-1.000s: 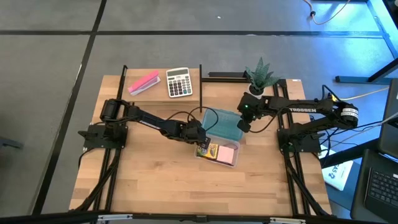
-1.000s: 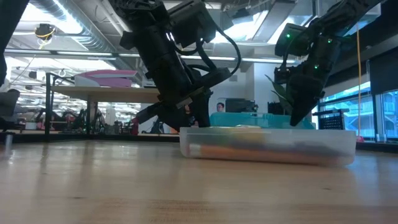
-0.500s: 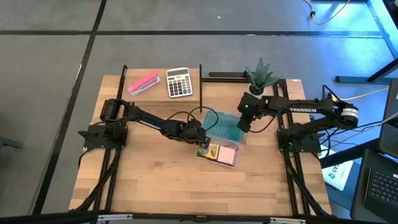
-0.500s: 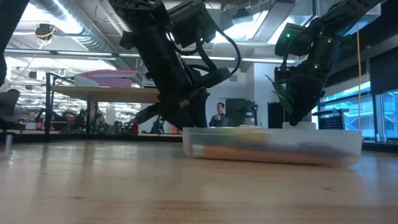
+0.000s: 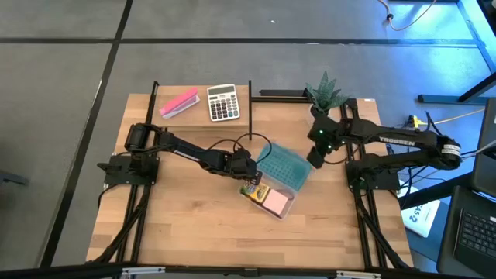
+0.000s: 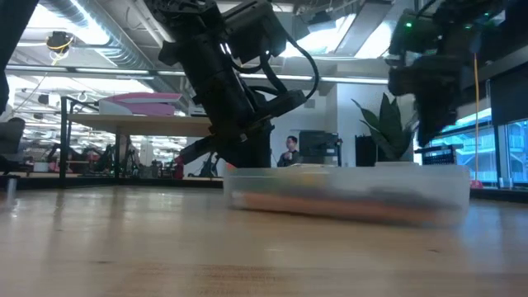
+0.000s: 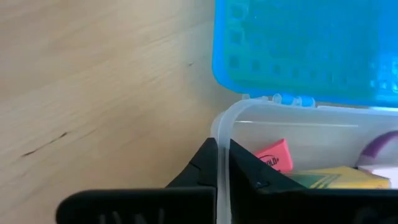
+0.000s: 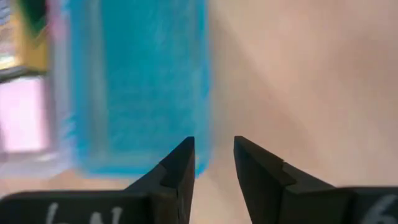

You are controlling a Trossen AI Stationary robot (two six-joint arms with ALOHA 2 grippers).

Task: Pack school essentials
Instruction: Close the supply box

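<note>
A clear plastic box (image 5: 285, 203) with a hinged blue lid (image 5: 283, 163) lies slantwise at the table's middle; the lid is open and lies flat on the box's far side. Inside show the pink notepad (image 5: 273, 201), the yellow-green crayon box (image 5: 253, 191) and the red eraser (image 7: 273, 155). My left gripper (image 5: 246, 170) is shut on the box's wall at its left end. My right gripper (image 5: 316, 159) hovers open just right of the lid's right edge (image 8: 202, 93), raised above the table in the low view (image 6: 429, 124). Scissors, pencils and pen do not show plainly. My left gripper pinches the clear box's end wall (image 7: 222, 134), at the corner nearest the lid's hinge, one finger inside the box and one outside. The fingers come slanting down from the table's left. The box rests flat on the table.
A grey calculator (image 5: 223, 102) and a long pink block (image 5: 179, 102) lie at the far edge. A potted plant (image 5: 325, 91) stands far right, and a thin black upright (image 5: 250, 108) stands beside the calculator. Bare wood lies along the near side.
The box and its lid have turned about on the table and now lie more slantwise, the lid's right end swung toward the right. My right gripper has moved up and toward the table's right edge, off the lid. My left gripper has closed on the box's wall.
</note>
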